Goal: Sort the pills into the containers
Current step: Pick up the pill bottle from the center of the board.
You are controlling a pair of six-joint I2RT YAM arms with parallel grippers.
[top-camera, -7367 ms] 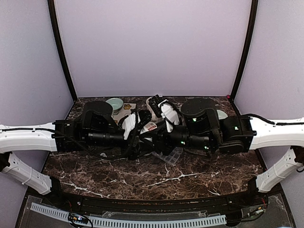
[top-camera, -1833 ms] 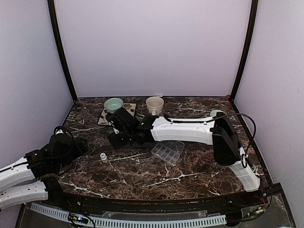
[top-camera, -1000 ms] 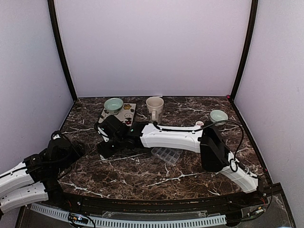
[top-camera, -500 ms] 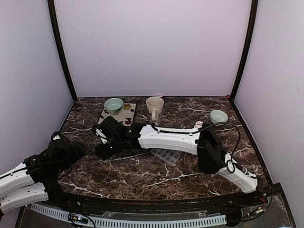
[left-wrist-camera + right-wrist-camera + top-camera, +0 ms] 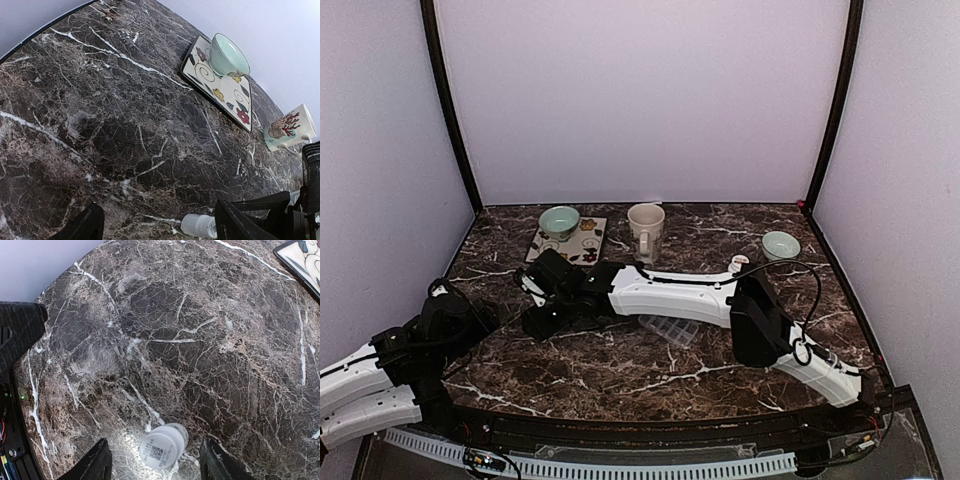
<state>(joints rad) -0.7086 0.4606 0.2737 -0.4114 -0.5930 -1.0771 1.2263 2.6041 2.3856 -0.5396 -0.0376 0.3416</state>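
Note:
The clear pill-organizer tray (image 5: 672, 329) lies mid-table, partly under my right arm. No loose pills show. A small white pill bottle (image 5: 162, 446) stands upright between the spread fingers of my right gripper (image 5: 155, 466), which is open and low over it. The bottle also shows in the left wrist view (image 5: 198, 225). In the top view my right gripper (image 5: 533, 323) reaches far left and covers the bottle. My left gripper (image 5: 485, 315) is open and empty at the left, just short of the bottle.
A pale green bowl (image 5: 560, 220) sits on a flowered tile (image 5: 582, 243) at the back left. A cream mug (image 5: 646, 225) stands beside it. A second green bowl (image 5: 780, 244) is at the back right.
My right arm has swung left and toward the front, bringing its open gripper over the white bottle. My left arm has hardly moved in the last second.

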